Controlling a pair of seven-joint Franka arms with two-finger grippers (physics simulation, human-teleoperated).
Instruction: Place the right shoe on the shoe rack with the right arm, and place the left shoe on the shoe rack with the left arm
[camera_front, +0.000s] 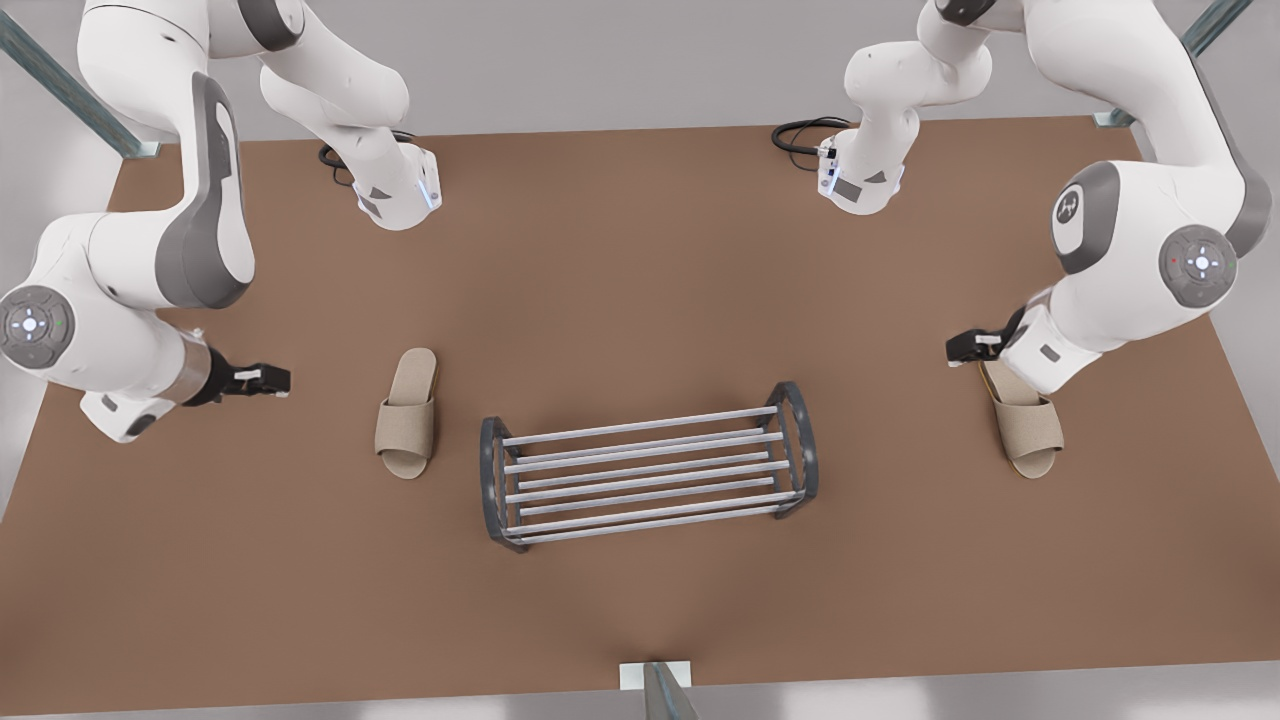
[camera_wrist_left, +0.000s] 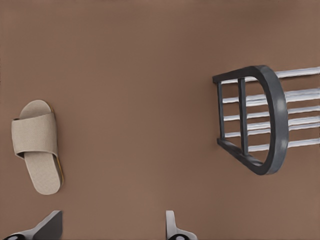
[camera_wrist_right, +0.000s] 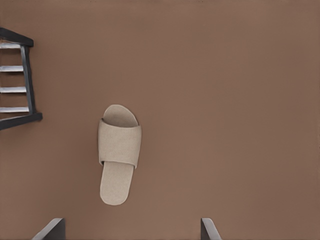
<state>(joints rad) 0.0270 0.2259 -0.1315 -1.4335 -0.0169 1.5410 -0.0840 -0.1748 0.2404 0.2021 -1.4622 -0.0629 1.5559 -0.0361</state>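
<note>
Hiding: left hand (camera_front: 960, 348), fingers apart, partly covers the left shoe (camera_front: 1025, 428) heel.
Right hand (camera_front: 272, 380): fingers apart, near the right shoe (camera_front: 407, 412).
Shoe rack (camera_front: 648, 465): we see it between both shoes.
Surface: brown tabletop (camera_front: 640, 250).

My front view sits high, opposite the arm bases, and looks steeply down on the whole brown table (camera_front: 640, 620). My left wrist view rides the arm on the front view's right and faces straight down from closer in, with the left gripper (camera_wrist_left: 110, 227) at its edge. My right wrist view does likewise on the other arm, over the right gripper (camera_wrist_right: 132, 230). Both wrist views share the shoe rack (camera_front: 645, 465), each catching an opposite end. Each shares one slipper with the front view: the left slipper (camera_wrist_left: 37, 145) and the right slipper (camera_wrist_right: 118, 152).
</note>
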